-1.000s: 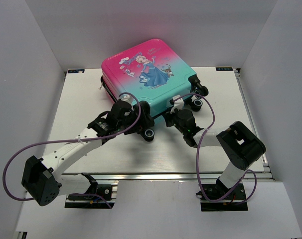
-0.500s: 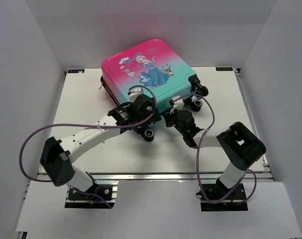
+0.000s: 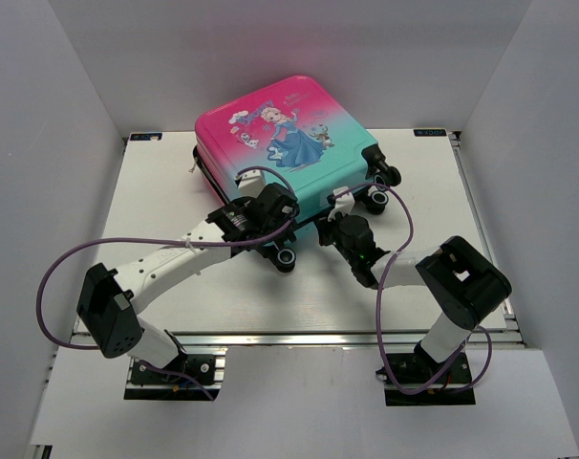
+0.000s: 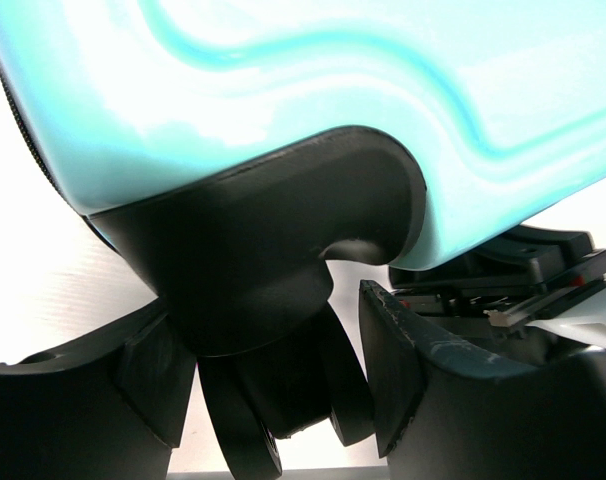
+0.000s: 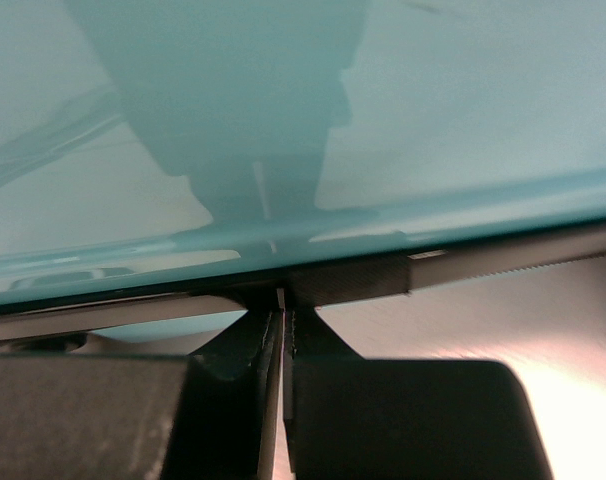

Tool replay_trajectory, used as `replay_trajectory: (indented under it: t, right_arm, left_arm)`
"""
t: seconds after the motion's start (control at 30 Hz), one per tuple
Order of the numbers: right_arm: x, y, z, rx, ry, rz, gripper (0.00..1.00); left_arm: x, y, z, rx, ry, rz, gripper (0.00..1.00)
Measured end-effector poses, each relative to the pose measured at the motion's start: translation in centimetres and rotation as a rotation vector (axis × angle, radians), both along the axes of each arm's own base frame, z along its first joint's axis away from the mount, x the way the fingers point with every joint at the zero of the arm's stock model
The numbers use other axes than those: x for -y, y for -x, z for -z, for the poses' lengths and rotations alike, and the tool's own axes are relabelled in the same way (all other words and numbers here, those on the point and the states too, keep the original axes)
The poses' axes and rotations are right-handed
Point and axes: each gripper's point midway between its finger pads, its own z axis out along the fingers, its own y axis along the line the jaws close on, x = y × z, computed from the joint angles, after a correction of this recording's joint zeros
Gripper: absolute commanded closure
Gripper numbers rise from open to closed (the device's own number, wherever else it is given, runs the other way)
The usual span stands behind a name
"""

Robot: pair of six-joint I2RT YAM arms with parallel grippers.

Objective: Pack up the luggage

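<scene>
The luggage [image 3: 288, 134] lies flat and closed at the back of the white table [image 3: 156, 191], its pink-to-teal printed shell facing up. My left gripper [image 3: 276, 235] is open at its near corner, with a finger on each side of a black wheel [image 4: 283, 400] under the teal shell [image 4: 283, 90]; light shows between the wheel and the right finger [image 4: 398, 360]. My right gripper [image 3: 330, 227] is at the near edge seam. In the right wrist view it [image 5: 283, 322] is shut on a thin metal zipper pull [image 5: 280, 300] just under the teal shell [image 5: 383, 100].
More black wheels [image 3: 380, 186] stick out at the luggage's right corner, close behind my right arm. White walls enclose the table on the left, back and right. An aluminium rail [image 3: 299, 337] runs along the near edge.
My left arm swung in and its gripper partly closed around the near corner wheel, then settled. My right gripper stayed at the seam.
</scene>
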Motion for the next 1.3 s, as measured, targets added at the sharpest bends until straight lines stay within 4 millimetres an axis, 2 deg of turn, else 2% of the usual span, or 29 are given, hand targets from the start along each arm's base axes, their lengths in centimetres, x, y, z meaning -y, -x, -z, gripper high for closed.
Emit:
replay_trajectory:
  t: [0.27, 0.5, 0.53, 0.6, 0.63, 0.7, 0.93, 1.13, 1.3]
  right_arm:
    - [1.0, -0.8, -0.1, -0.060, -0.103, 0.144, 1.00]
    - [2.0, -1.7, -0.1, -0.121, -0.214, 0.191, 1.00]
    - [3.5, -2.5, 0.0, -0.113, -0.217, 0.256, 1.00]
    - [9.8, -5.7, 0.0, -0.094, -0.241, 0.455, 1.00]
    - [11.9, -6.7, -0.1, -0.087, -0.261, 0.511, 1.00]
    - [13.9, -7.9, -0.8, -0.065, -0.300, 0.564, 1.00]
    - [15.0, -9.6, -0.6, -0.053, -0.301, 0.594, 1.00]
    - [16.1, -12.5, -0.5, -0.074, -0.307, 0.578, 1.00]
    - [16.3, -13.0, -0.4, -0.108, -0.314, 0.531, 1.00]
  left_arm:
    - [-1.4, 0.5, -0.7, 0.047, 0.136, -0.097, 1.00]
    - [-1.9, 0.6, -0.5, 0.039, 0.149, -0.128, 1.00]
    - [-2.0, 0.6, -0.4, 0.036, 0.145, -0.129, 1.00]
    - [-2.5, 0.7, -0.2, 0.028, 0.131, -0.137, 1.00]
    - [-2.6, 0.7, -0.3, 0.027, 0.135, -0.138, 1.00]
    - [-2.8, 0.6, -0.4, 0.029, 0.140, -0.143, 1.00]
    - [-2.8, 0.3, -0.6, 0.030, 0.158, -0.152, 1.00]
    - [-2.1, -0.4, -1.0, 0.038, 0.212, -0.162, 1.00]
    - [-1.8, -0.6, -1.0, 0.026, 0.239, -0.159, 1.00]
